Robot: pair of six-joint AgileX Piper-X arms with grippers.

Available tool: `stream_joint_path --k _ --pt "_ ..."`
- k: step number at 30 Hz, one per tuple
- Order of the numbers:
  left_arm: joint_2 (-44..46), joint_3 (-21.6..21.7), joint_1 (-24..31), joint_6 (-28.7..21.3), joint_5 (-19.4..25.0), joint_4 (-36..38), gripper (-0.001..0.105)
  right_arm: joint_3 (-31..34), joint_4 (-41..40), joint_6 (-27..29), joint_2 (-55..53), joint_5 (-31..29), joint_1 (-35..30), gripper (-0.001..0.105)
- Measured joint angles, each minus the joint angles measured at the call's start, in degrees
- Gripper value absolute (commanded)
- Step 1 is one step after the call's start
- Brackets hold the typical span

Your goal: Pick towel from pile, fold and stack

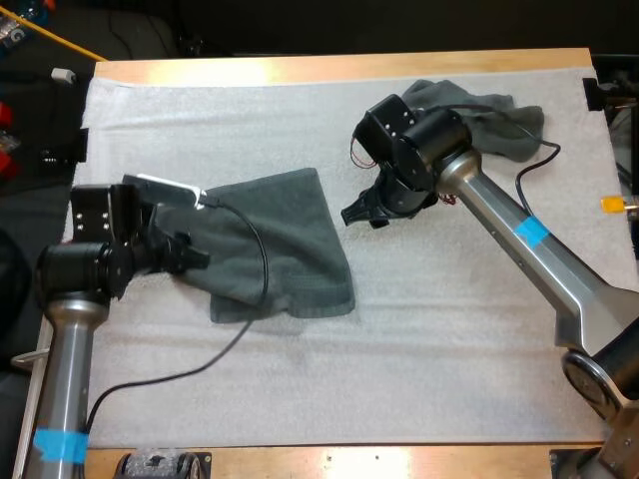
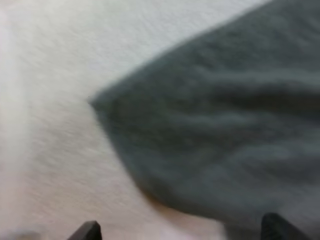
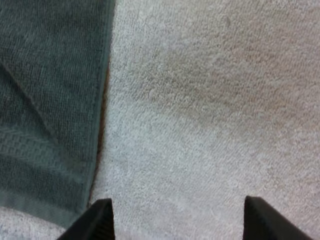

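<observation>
Currently: left fingers (image 2: 277,231) are spread, nothing pinched. One tip sits over the flat towel (image 1: 295,235), the other over bare mat (image 1: 429,369), and a corner of the towel points out across the gap between them. In the high view they're at that towel's left edge. The flat towel lies mid-mat, left of centre, a rough wedge that is wider toward the right side.

Right fingers (image 3: 97,225) are spread too, gripping nothing. They're over bare mat just beside the flat towel's hemmed right edge; can't tell if one tip brushes it.

Crumpled towel (image 1: 499,120) is bunched at the mat's far right corner, beyond the right fingers and well apart from the flat one. The wooden counter (image 1: 329,68) shows along the mat's far and near sides.
</observation>
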State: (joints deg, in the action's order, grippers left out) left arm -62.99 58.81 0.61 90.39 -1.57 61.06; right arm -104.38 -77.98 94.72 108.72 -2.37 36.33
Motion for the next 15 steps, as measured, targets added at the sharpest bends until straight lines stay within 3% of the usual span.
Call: stream_joint_path --k 5,9,15 --pt "1.0 0.0 0.0 2.8 -6.3 4.8 0.061 0.0 -0.4 -0.9 0.0 1.9 0.0 0.053" --pt "1.0 -0.9 0.0 3.4 -6.9 5.8 0.061 0.2 0.1 -0.9 0.0 2.7 0.0 0.053" --pt "1.0 -7.0 0.0 3.6 -7.1 5.4 0.061 5.4 5.5 -3.2 -0.2 8.3 0.0 0.053"
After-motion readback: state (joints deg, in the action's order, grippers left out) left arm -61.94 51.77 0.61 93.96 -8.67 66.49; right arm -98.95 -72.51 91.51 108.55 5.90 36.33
